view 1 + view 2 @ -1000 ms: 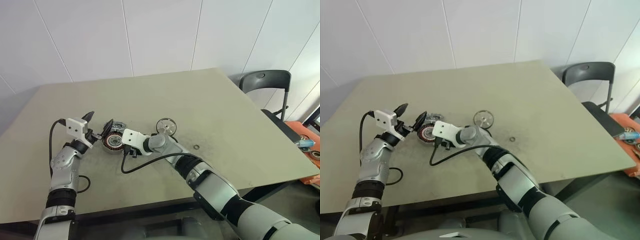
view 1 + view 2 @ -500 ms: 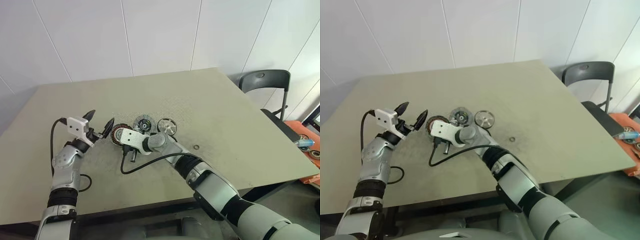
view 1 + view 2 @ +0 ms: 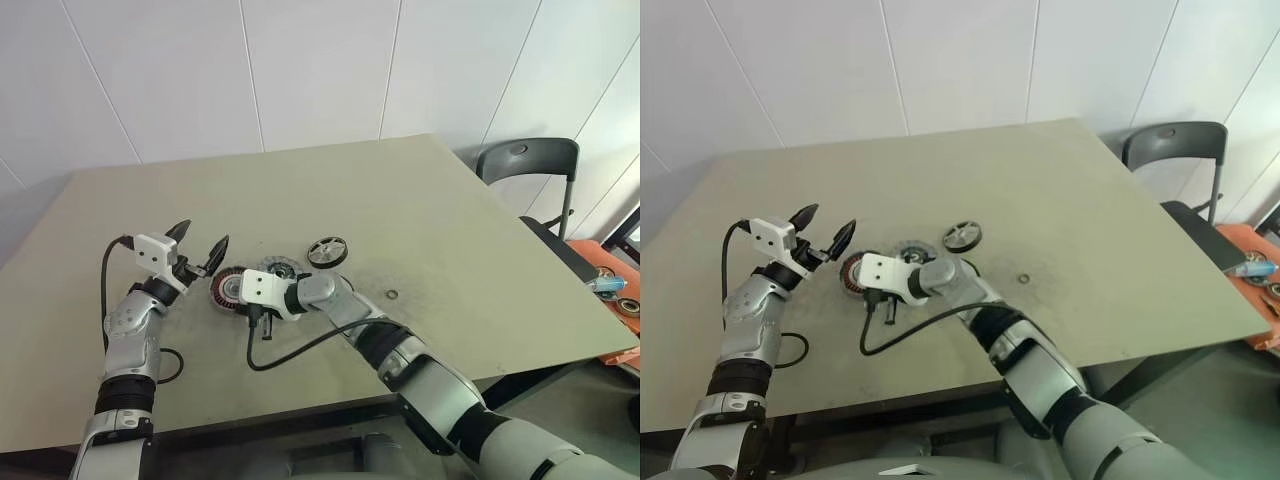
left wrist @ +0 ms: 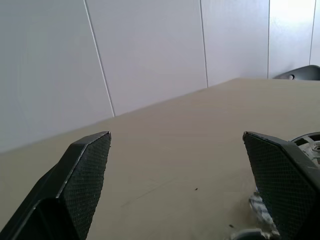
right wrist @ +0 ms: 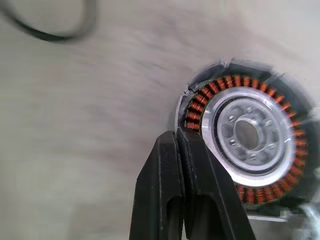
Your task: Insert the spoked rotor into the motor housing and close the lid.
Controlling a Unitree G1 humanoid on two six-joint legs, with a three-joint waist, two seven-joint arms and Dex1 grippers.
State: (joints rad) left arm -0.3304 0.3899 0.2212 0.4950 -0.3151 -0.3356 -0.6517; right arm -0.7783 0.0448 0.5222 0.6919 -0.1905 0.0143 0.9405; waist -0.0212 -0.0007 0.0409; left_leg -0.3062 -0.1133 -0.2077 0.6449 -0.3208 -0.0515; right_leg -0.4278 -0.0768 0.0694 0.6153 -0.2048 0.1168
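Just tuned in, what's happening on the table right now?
The right end effector is shut on the edge of the motor housing on the table. The left end effector is open beside it. The spoked rotor lies apart and the lid sits behind the right wrist.

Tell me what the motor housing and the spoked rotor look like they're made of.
The motor housing: a ring of copper-red wire coils, probably enamelled copper, around a bright, smooth silver centre with round holes, which looks like machined metal, likely aluminium. The spoked rotor: shiny silver spokes and hub suggest metal; its black rim could be rubber, plastic or painted metal, which can't be told from here.
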